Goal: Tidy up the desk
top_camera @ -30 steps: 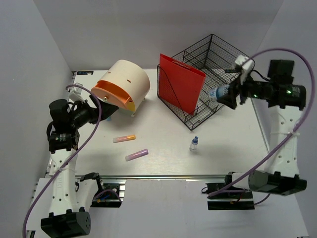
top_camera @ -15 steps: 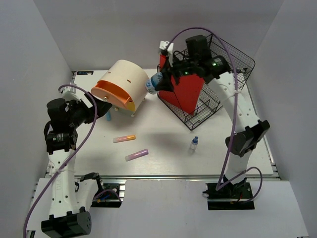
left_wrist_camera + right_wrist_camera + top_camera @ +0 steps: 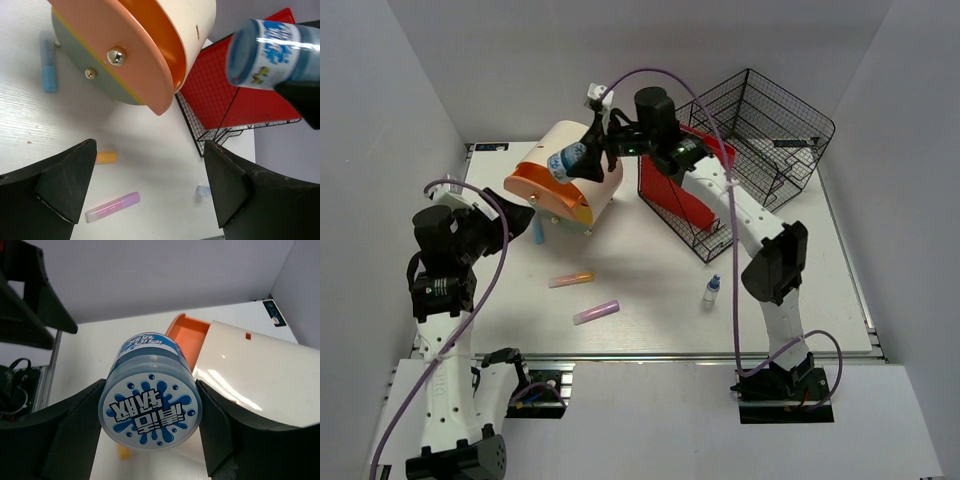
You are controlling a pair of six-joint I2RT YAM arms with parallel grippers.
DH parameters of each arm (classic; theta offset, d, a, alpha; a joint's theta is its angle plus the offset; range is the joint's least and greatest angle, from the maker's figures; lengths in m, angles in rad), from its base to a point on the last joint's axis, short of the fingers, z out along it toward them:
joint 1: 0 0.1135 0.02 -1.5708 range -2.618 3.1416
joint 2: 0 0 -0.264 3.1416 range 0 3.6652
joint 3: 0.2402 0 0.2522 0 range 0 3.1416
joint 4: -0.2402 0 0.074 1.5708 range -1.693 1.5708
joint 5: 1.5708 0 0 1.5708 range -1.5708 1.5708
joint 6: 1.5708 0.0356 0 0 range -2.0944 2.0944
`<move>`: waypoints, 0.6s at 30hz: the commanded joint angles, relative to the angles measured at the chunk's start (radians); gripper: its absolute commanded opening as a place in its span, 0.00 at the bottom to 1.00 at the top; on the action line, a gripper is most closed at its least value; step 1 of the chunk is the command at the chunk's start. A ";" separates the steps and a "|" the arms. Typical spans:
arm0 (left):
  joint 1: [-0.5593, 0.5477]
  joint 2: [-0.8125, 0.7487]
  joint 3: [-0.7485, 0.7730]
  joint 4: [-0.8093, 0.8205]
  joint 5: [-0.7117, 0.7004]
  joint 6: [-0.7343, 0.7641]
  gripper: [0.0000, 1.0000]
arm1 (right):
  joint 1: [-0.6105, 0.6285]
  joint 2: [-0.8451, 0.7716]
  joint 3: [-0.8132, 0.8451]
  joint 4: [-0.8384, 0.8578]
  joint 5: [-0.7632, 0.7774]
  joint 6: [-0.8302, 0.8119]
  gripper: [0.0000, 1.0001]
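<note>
The white table [image 3: 650, 335] stretches beneath both arms, rail nearest me. A pink marker [image 3: 596, 312], an orange marker [image 3: 570, 280] and a dropper bottle [image 3: 712, 290] lie loose on it, seemingly awaiting sorting. The left pincer [image 3: 148, 150] hangs spread and empty, leaving room. Farther back, the right pincer [image 3: 151, 410] pinches a blue jar [image 3: 564, 162] above the cream drum organiser [image 3: 605, 185], likely to stow it.
</note>
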 commanded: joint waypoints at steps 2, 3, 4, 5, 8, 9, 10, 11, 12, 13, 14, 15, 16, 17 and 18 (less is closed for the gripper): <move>0.004 -0.042 0.010 -0.021 -0.072 -0.034 0.98 | 0.060 0.061 0.108 0.243 0.066 0.068 0.00; 0.004 -0.056 0.009 -0.021 -0.078 -0.037 0.98 | 0.064 0.088 0.117 0.250 0.079 0.070 0.00; 0.004 -0.063 0.009 -0.019 -0.086 -0.040 0.98 | 0.076 0.101 0.137 0.293 0.099 0.070 0.00; 0.004 -0.071 0.007 -0.022 -0.098 -0.046 0.98 | 0.080 0.111 0.145 0.305 0.108 0.047 0.00; 0.004 -0.091 0.004 -0.033 -0.113 -0.046 0.98 | 0.103 0.128 0.125 0.373 0.162 0.001 0.00; 0.004 -0.094 0.001 -0.038 -0.115 -0.045 0.98 | 0.104 0.131 0.120 0.400 0.189 0.008 0.00; 0.004 -0.103 -0.005 -0.036 -0.115 -0.048 0.98 | 0.109 0.136 0.117 0.408 0.201 0.010 0.00; 0.004 -0.106 -0.010 -0.038 -0.115 -0.048 0.98 | 0.116 0.145 0.102 0.421 0.218 0.010 0.00; 0.004 -0.111 -0.016 -0.033 -0.112 -0.048 0.98 | 0.121 0.145 0.091 0.433 0.250 0.008 0.00; 0.004 -0.117 -0.020 -0.032 -0.110 -0.051 0.98 | 0.124 0.150 0.083 0.451 0.264 0.004 0.00; 0.004 -0.117 -0.031 -0.029 -0.110 -0.049 0.98 | 0.132 0.159 0.076 0.456 0.280 -0.004 0.00; 0.004 -0.122 -0.036 -0.029 -0.110 -0.051 0.98 | 0.141 0.161 0.071 0.468 0.307 -0.016 0.00; 0.004 -0.122 -0.040 -0.029 -0.109 -0.049 0.98 | 0.141 0.162 0.069 0.476 0.313 -0.019 0.00; 0.004 -0.125 -0.048 -0.024 -0.109 -0.049 0.98 | 0.142 0.170 0.074 0.482 0.321 -0.022 0.00; -0.005 -0.125 -0.054 -0.019 -0.110 -0.048 0.98 | 0.149 0.174 0.076 0.491 0.342 -0.033 0.00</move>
